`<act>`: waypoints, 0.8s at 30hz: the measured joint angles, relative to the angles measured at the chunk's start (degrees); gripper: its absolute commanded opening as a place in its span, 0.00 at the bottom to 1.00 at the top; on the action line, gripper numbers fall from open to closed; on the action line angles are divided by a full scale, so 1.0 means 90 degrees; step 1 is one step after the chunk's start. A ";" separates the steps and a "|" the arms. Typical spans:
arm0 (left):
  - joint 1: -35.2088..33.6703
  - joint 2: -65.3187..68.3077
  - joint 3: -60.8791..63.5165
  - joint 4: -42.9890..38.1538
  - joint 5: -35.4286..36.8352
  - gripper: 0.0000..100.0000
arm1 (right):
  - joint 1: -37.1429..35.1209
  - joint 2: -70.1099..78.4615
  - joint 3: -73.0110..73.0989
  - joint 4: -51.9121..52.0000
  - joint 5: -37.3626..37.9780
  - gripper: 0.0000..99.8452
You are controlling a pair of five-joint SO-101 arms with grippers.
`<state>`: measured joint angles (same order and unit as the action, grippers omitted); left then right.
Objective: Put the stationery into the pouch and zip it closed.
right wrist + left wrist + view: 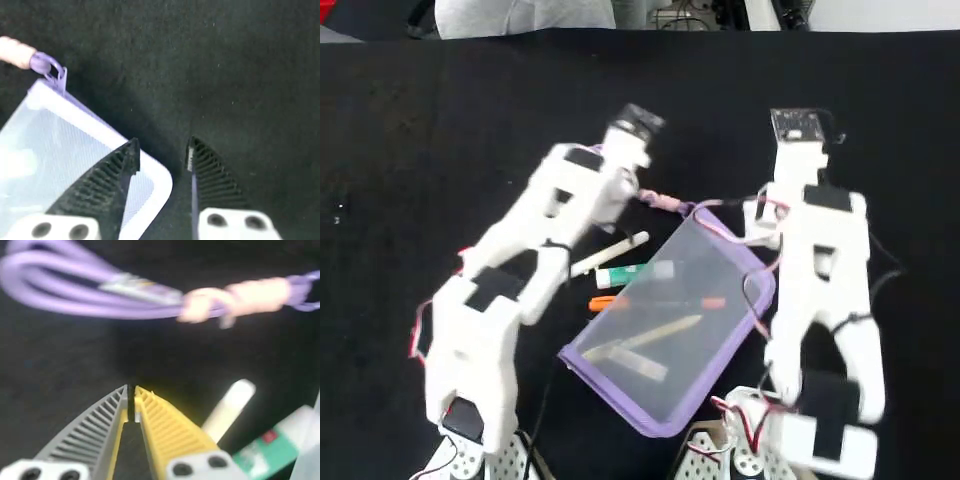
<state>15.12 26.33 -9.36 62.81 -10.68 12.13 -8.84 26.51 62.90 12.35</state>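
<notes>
A clear pouch (670, 330) with purple trim lies between the two arms. Through it show an orange pen (665, 302) and a beige flat stick (655, 335). At its far-left edge lie a white pen (610, 255) and a green-and-white tube (632, 272). My left gripper (131, 390) is shut on nothing. It hangs just short of the purple cord loop (75, 295) and pink bead (250, 295) of the zip pull. My right gripper (162, 147) is open at the pouch's corner (150, 180), with one finger above the pouch and the other above the cloth.
Black cloth (440, 110) covers the whole table. The left arm (550, 220) and right arm (820, 260) flank the pouch closely. Cables hang from the right arm near the pouch's right edge. Open cloth lies at the far side and the left.
</notes>
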 measured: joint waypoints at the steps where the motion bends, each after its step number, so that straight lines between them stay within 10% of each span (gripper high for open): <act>1: -0.0166 -0.0107 -0.0078 0.0195 0.0000 0.03 | 0.0000 0.0205 -0.0303 0.0147 0.0000 0.16; 15: -0.2989 0.0606 -0.0186 0.0078 0.0137 0.03 | -0.1338 0.2676 -0.2891 0.0537 0.1963 0.16; 24: -0.3331 0.1016 -0.0479 -0.0410 0.1260 0.03 | -0.1827 0.4093 -0.3663 0.0518 0.3155 0.16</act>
<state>-14.86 35.47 -13.67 59.12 0.66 -4.31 28.00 -6.46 67.56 40.75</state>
